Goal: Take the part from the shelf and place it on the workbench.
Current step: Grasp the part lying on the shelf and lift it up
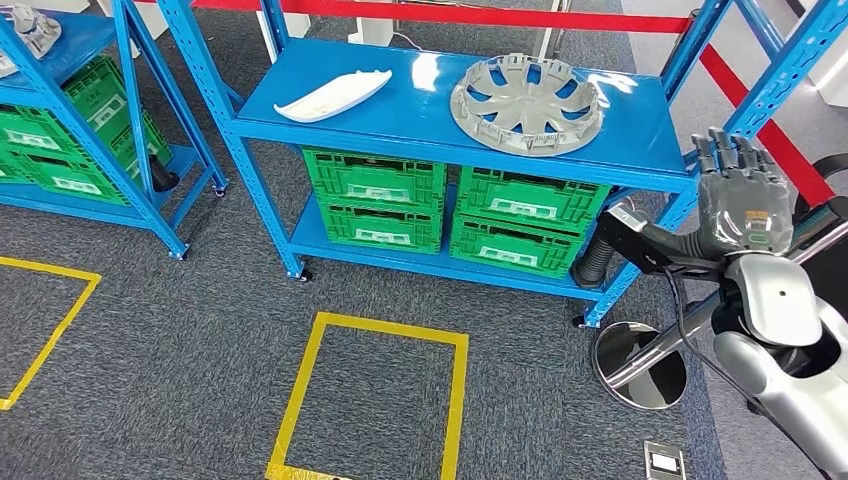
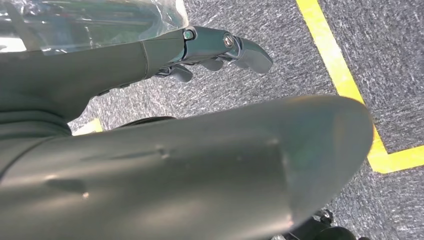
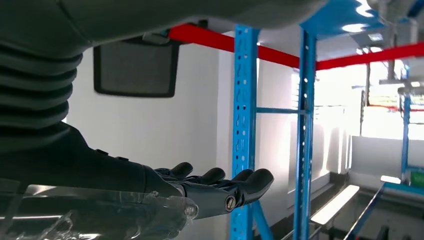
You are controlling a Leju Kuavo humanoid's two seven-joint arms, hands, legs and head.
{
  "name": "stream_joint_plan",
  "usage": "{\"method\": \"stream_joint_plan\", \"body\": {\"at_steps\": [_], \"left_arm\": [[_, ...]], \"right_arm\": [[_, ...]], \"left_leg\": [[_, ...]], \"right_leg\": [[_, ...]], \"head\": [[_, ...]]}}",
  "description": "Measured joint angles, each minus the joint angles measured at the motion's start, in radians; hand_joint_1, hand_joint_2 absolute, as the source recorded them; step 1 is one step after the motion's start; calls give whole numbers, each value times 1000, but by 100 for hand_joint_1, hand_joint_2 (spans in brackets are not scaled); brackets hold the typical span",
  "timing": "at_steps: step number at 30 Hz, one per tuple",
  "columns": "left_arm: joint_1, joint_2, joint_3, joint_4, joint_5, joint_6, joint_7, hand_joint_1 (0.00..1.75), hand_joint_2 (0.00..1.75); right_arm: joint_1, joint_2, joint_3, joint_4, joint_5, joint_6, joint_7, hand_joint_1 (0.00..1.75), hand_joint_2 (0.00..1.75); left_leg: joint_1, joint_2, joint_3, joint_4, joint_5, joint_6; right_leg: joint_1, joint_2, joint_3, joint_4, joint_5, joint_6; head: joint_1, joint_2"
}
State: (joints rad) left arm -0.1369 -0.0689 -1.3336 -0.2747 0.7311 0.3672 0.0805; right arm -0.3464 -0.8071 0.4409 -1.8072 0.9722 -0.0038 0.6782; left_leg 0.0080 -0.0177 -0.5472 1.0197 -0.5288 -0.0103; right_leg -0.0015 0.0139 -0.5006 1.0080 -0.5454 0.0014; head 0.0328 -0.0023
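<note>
While lying on the blue shelf [image 1: 420, 105], white part [image 1: 332, 96] untouched; right hand [image 1: 738, 185] hovering empty, fingers spread; left hand [image 2: 215, 50] empty, fingers loosely extended.

Right arm [image 1: 785, 340]: silver glossy shells, small dark dot on upper cover, black cable alongside. Right robot hand [image 1: 738, 195]: dark grey, clear plastic wrap. Left robot hand [image 2: 220, 47]: grey w/ silver screws at thumb, ribbed grey cover.

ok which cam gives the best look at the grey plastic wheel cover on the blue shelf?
Head view. The grey plastic wheel cover lies whole and unobstructed on the blue shelf's top level, right of the white curved part. The right wrist view catches blue shelf posts, not the cover; the left wrist view looks down at carpet.
</note>
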Motion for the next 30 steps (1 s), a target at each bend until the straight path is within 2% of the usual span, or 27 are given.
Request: {"method": "stream_joint_plan", "body": {"at_steps": [2, 9, 13, 16, 20, 23, 30], "left_arm": [[0, 0, 0, 0, -5, 1, 0, 0, 0], [0, 2, 0, 0, -15, 1, 0, 0, 0], [-1, 3, 0, 0, -22, 1, 0, 0, 0], [-1, 3, 0, 0, -27, 0, 5, 0, 0], [-4, 3, 0, 0, -38, -2, 15, 0, 0], [-6, 3, 0, 0, -45, -4, 22, 0, 0], [-11, 4, -3, 0, -69, -18, 40, 0, 0]], "right_arm": [[27, 9, -15, 7, -13, -88, 0, 0, 0], [89, 35, -55, 34, -52, -237, -9, 0, 0], [107, 54, -68, 56, -80, -260, -7, 0, 0], [107, 65, -72, 74, -110, -208, -2, 0, 0], [88, 81, -73, 101, -108, -62, -2, 0, 0], [66, 97, -70, 122, -78, 27, -1, 0, 0], [-11, 137, -31, 164, 5, 159, -2, 0, 0]], "left_leg": [[0, 0, 0, 0, 0, 0], [0, -1, 0, 0, 0, 0], [0, -1, 0, 0, 0, 0], [0, -1, 0, 0, 0, 0], [0, -1, 0, 0, 1, 0], [0, -1, 0, 0, 1, 0], [0, -1, -1, 0, 1, 0]], "right_leg": [[0, 0, 0, 0, 0, 0], [0, -1, 0, 0, 0, 0], [0, 0, 0, 0, 0, 0], [0, 0, 0, 0, 0, 0], [0, 0, 0, 0, 0, 0], [0, 0, 0, 0, 0, 0], [0, -1, 0, 1, 0, 0]], "head": [[0, 0], [0, 0], [0, 0], [0, 0], [0, 0], [0, 0], [0, 0]]}}
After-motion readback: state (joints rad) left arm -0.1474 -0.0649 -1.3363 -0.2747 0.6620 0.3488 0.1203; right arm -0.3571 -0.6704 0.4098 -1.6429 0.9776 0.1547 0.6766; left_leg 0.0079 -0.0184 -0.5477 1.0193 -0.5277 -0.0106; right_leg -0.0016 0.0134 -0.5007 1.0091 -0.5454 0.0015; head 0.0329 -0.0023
